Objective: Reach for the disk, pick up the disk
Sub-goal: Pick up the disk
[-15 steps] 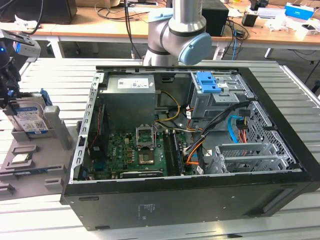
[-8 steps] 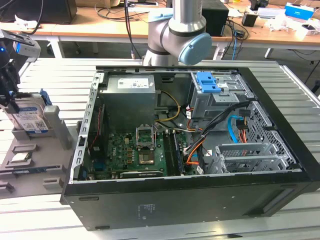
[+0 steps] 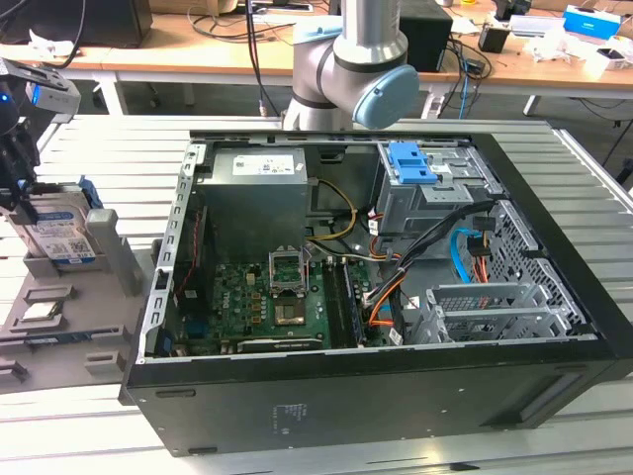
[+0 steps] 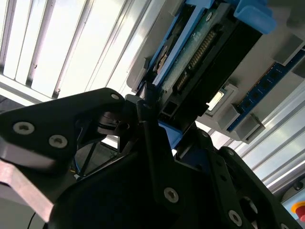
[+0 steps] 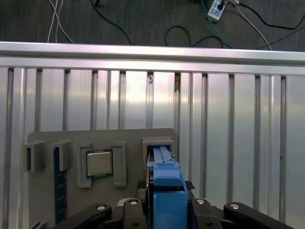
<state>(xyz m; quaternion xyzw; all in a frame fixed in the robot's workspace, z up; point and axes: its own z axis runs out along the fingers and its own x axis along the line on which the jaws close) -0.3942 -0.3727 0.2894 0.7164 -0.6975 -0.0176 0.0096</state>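
Disk (image 3: 59,236), flat silver rectangle, blue plastic edging

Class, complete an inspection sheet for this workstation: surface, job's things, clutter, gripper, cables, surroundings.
Surface: slatted metal table carrying an open computer case and a grey parts tray.
Job's things: disk stands on edge in a tray slot, with a blue bracket along its edge.
Clutter: processor chip in a tray pocket.
Gripper: gripper at the disk's upper edge; grip cannot be judged.
Cables: orange cables inside the case; floor cables beyond the table.
Surroundings: wooden desk behind.
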